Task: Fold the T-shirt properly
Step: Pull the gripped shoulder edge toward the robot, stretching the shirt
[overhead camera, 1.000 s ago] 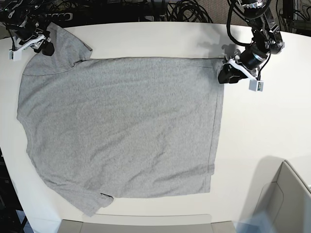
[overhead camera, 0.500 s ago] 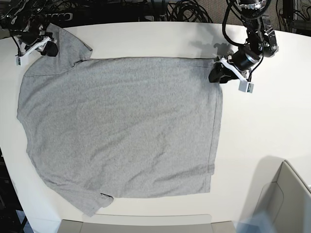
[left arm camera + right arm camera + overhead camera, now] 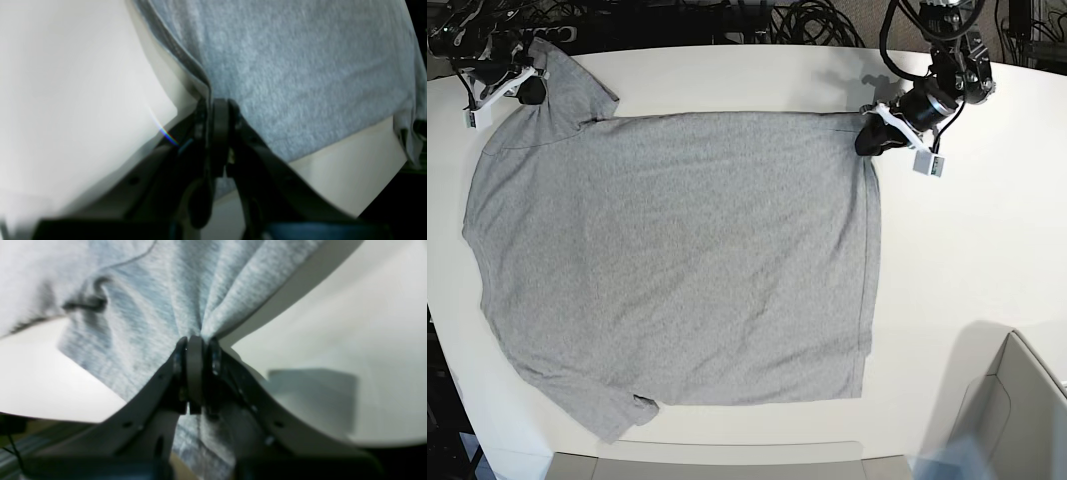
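The light heather-grey T-shirt (image 3: 677, 250) lies spread flat, plain side up, on the white table (image 3: 967, 260). My left gripper (image 3: 872, 137) is at the shirt's far right corner, shut on the hem; the left wrist view shows its jaws (image 3: 215, 110) pinching the hem edge of the cloth (image 3: 300, 66). My right gripper (image 3: 527, 88) is at the far left, shut on the sleeve; the right wrist view shows gathered cloth (image 3: 150, 300) clamped between its jaws (image 3: 195, 346). No lettering shows.
Black cables (image 3: 807, 20) lie beyond the table's far edge. A grey box (image 3: 1017, 420) stands at the near right corner. A grey ledge (image 3: 707, 462) runs along the near edge. Bare table lies right of the shirt.
Both grippers have moved toward the far edge and inward, carrying the shirt's far corners with them. The far edge of the shirt has shifted up the table and the hem corner is lifted.
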Controlling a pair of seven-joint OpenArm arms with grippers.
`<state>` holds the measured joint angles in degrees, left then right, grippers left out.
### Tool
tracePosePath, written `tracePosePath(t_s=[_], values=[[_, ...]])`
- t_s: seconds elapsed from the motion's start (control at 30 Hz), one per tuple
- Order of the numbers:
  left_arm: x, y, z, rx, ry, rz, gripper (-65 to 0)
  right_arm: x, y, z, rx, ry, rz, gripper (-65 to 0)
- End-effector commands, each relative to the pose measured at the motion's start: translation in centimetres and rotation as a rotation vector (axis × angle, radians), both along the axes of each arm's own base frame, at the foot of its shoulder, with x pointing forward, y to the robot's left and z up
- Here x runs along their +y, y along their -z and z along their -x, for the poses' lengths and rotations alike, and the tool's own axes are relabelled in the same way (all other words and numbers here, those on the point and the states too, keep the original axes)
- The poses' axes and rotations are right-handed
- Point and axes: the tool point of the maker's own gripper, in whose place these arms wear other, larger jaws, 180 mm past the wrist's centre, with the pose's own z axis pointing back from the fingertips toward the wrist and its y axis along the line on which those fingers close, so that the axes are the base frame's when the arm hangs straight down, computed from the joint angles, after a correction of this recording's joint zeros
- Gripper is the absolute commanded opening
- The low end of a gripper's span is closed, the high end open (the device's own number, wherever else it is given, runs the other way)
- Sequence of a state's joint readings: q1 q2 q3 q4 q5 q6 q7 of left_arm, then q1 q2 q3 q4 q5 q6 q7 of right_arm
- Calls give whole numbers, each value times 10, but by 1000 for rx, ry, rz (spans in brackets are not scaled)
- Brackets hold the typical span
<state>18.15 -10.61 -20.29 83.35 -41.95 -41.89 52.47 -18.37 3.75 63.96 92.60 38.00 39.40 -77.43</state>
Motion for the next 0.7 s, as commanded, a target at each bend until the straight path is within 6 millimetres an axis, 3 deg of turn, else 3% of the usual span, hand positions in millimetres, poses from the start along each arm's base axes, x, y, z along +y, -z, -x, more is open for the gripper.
tracePosePath(t_s=[0.0,0.23,0.4,0.5,0.67], values=[[20,20,30,143,22,-103,-650,-11,1,21,82,-1,58,-650],[38,20,43,165,10,-138,-650,-25,-25,21,33,36,150,-650],[59,-2,57,134,-15,-212,-650,-26,-29,30,48,25,170,-650],[70,-11,62,122,-32,-244,-650,-24,-33,28,38,23,185,-650],[72,-14,61,116,-35,-249,-650,-21,-53,16,-16,4,247,-650]])
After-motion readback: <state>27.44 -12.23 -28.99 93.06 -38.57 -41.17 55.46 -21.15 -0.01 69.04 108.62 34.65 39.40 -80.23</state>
